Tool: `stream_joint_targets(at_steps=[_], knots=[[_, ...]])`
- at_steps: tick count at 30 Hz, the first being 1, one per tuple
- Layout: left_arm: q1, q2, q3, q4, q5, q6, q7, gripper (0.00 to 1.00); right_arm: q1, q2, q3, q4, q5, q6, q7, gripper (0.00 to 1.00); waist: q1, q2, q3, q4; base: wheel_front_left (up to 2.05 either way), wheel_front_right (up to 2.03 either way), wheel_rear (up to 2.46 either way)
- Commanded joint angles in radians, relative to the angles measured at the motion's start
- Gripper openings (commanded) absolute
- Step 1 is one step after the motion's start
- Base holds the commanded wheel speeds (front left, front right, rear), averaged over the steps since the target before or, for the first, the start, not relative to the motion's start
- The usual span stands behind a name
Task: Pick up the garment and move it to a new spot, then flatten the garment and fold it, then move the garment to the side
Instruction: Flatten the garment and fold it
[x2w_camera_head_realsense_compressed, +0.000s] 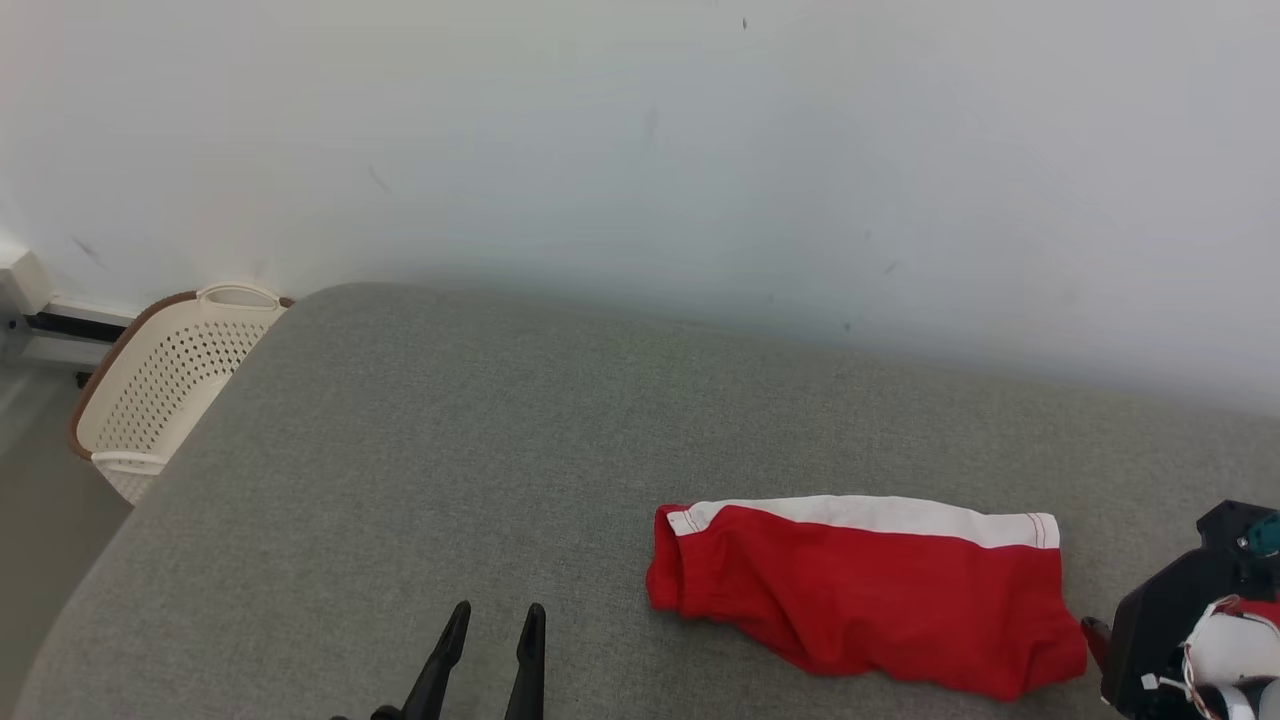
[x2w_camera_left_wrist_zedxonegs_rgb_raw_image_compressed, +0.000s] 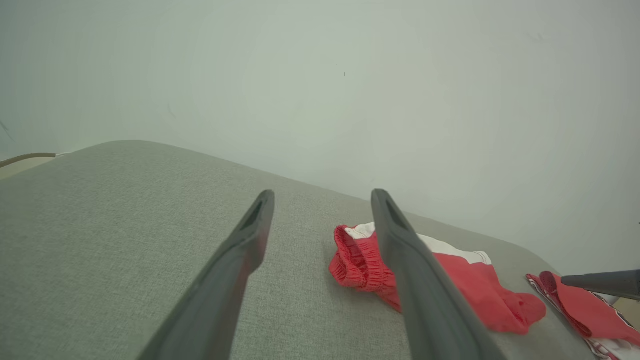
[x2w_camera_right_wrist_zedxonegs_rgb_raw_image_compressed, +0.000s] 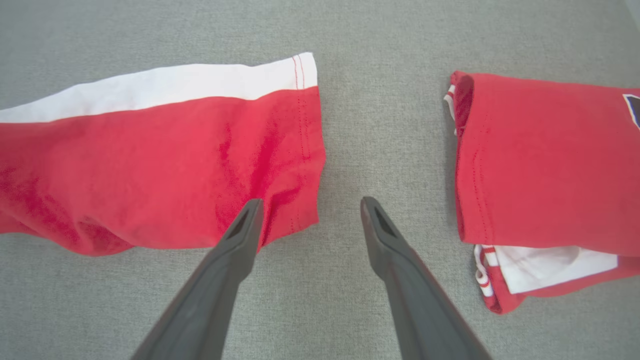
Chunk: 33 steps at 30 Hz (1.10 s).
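The garment, red shorts with a white band along one long side, lies folded into a long strip on the grey upholstered surface. It sits in the right half of that surface, closer to the near edge than to the edge against the wall, and its white band faces the wall. The gathered waistband end points towards the surface's left side, seen rumpled in the left wrist view.

The right gripper hangs over the bare cloth just beyond the garment's hemmed right end. Its jaws are spread wide with nothing between them. One finger overlaps the hem's lower corner in that view; whether it touches cannot be told. Beyond the other finger, apart from the shorts, lies a second folded red piece with white trim, near the surface's right edge.

The left gripper rests low over the near edge, left of the garment and well apart from it, with its jaws released and empty.

A perforated cream basket stands off the far left corner.
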Motion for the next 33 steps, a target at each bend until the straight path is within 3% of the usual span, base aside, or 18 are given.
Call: stream_joint_targets(at_steps=[1,8,23,33], knots=[[0.01,0.004,0.0,-0.003,-0.002,-0.004,-0.006,1.0,-0.029,0.0,-0.017,0.014,-0.009,0.0,0.044,1.0,0.0002,0.0,0.011,0.003,0.0,0.0,0.0],[-0.017,0.008,-0.018,-0.011,0.007,-0.016,0.007,1.0,-0.138,0.001,-0.111,0.123,-0.078,0.0,0.137,1.0,0.0002,0.0,0.058,0.046,0.0,0.0,0.0],[-0.066,0.005,-0.041,-0.04,0.013,-0.023,0.015,1.0,-0.287,-0.023,-0.227,0.24,-0.286,0.0,0.047,1.0,0.0002,0.0,0.181,0.127,0.0,0.0,0.0],[-0.1,-0.009,-0.042,-0.023,0.012,-0.027,0.004,1.0,-0.32,-0.003,-0.236,0.307,-0.247,0.0,0.057,1.0,0.0002,0.0,0.234,0.123,0.0,0.0,0.0]])
